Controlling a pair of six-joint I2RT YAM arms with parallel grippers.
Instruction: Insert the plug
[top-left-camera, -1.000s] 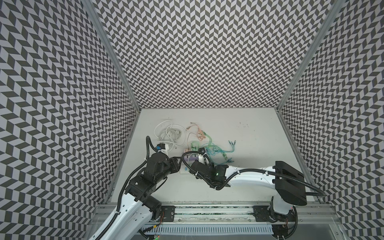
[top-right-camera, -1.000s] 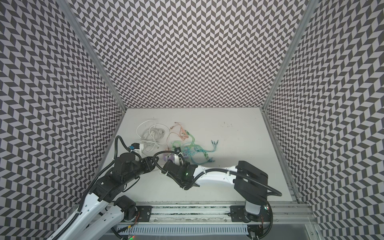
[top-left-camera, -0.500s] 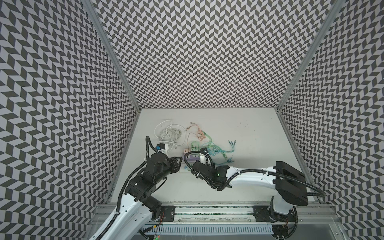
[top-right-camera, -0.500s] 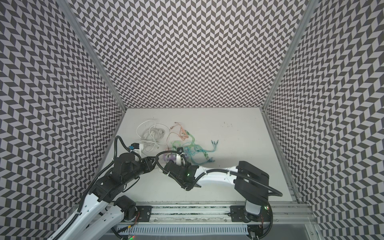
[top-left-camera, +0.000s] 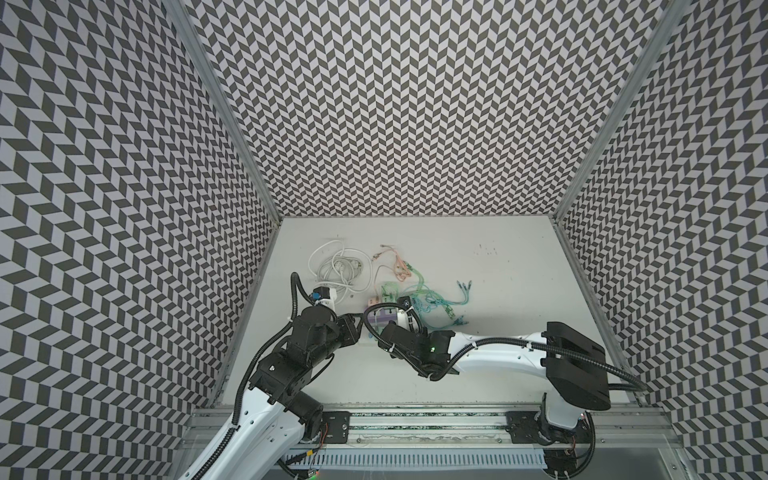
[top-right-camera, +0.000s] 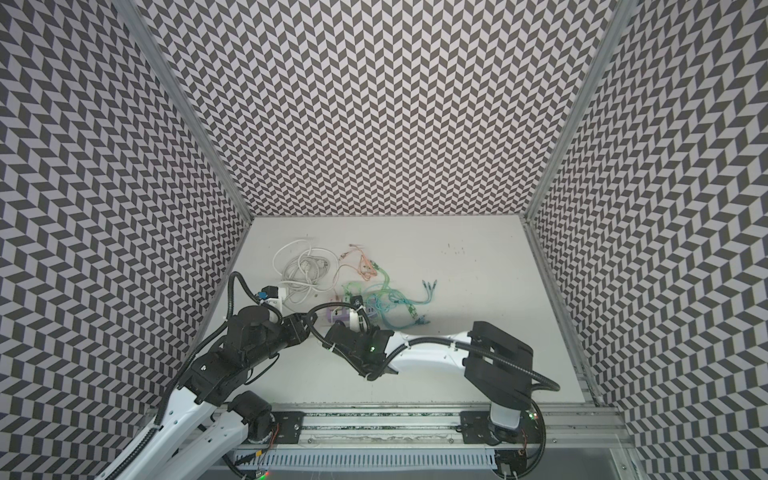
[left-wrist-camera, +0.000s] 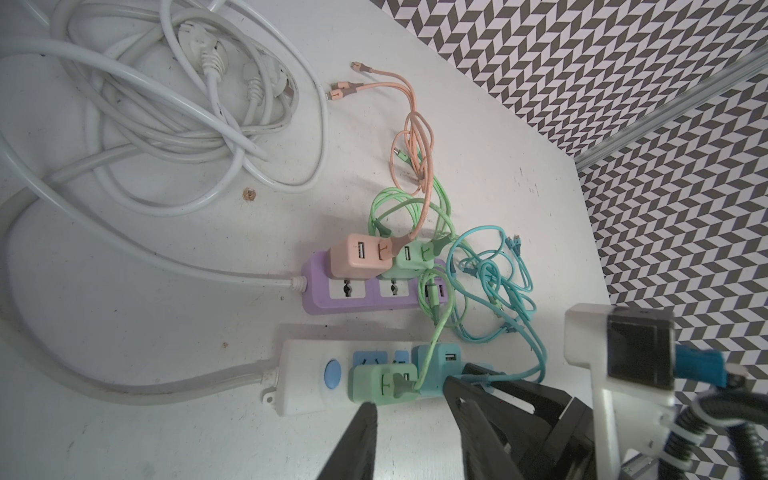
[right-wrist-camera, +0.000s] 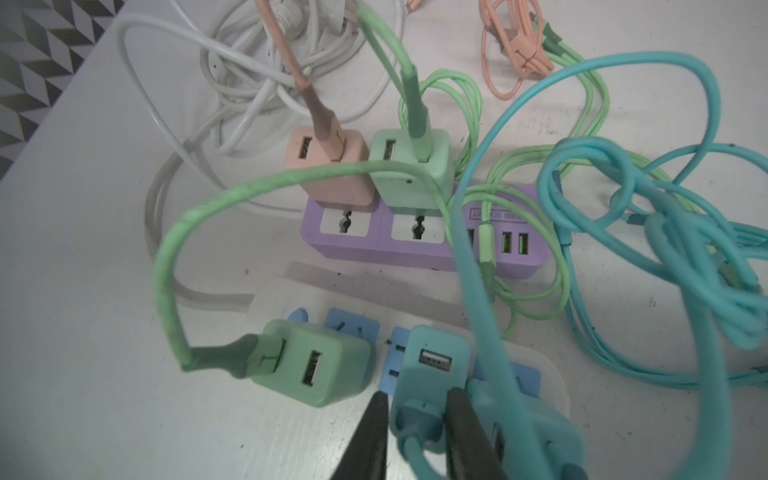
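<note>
Right gripper (right-wrist-camera: 417, 401) up close: its black fingers are clamped on the teal USB plug (right-wrist-camera: 415, 417), which sits at the teal charger (right-wrist-camera: 434, 365), just beside that charger's empty port. How deep it sits, I can't tell. The charger stands on the white power strip (left-wrist-camera: 301, 368). Over to the left gripper (left-wrist-camera: 409, 395): fingers parted at the strip's near edge by the green charger (left-wrist-camera: 376, 384), pinching or not, I can't tell. Beyond, the purple strip (left-wrist-camera: 353, 307) carries a pink charger (left-wrist-camera: 357, 259). Farthest back, white cable (left-wrist-camera: 166, 104) lies coiled.

matt plastic teal plug (right-wrist-camera: 417, 413), glossy white cable (left-wrist-camera: 232, 143), scuffed matt tabletop (left-wrist-camera: 124, 316)
</note>
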